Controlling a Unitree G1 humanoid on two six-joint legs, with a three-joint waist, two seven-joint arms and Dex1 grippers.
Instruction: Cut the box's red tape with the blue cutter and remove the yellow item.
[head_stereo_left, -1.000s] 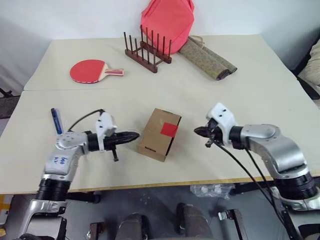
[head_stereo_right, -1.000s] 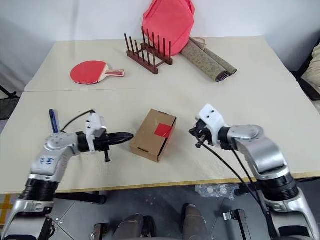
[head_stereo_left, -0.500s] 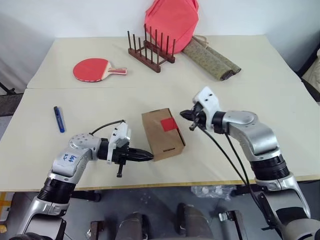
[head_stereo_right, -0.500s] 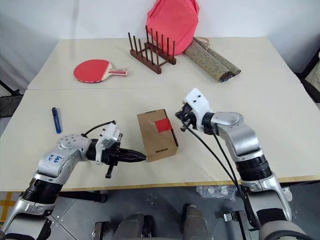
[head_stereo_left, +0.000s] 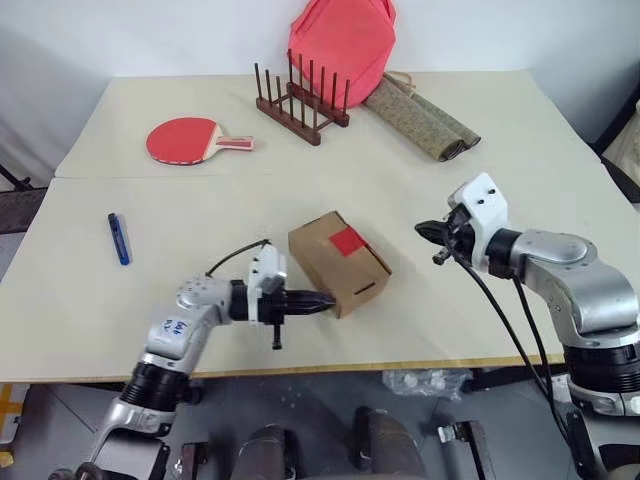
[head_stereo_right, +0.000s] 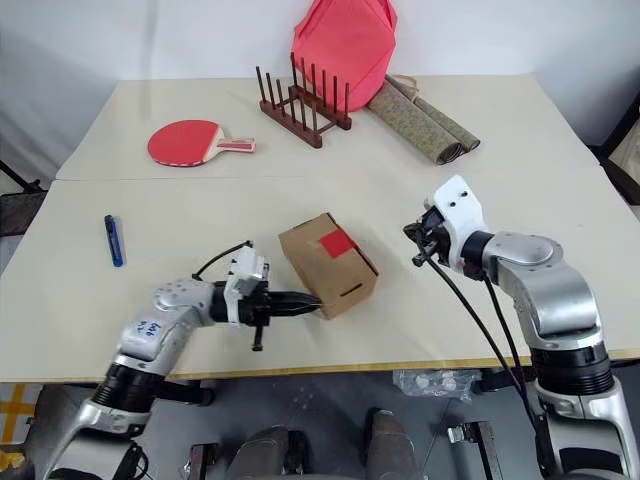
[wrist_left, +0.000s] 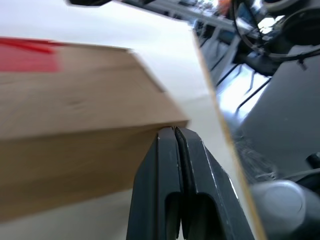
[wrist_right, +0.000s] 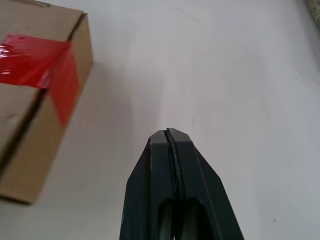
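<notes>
Left pincer (head_stereo_right: 318, 304) pressed together, empty, tips at the box's (head_stereo_right: 322, 268) near lower corner, apparently touching. Right pincer (head_stereo_right: 408, 232) also pressed together, empty, off the worktop (head_stereo_right: 520, 170), apart from the box on its right. Box closed, skewed, red tape (head_stereo_right: 336, 243) intact across the lid edge. Blue cutter (head_stereo_right: 113, 240) lies far left on the worktop, well apart from both pincers. Blue handwriting on the left forearm, unreadable. No labels on the box.
</notes>
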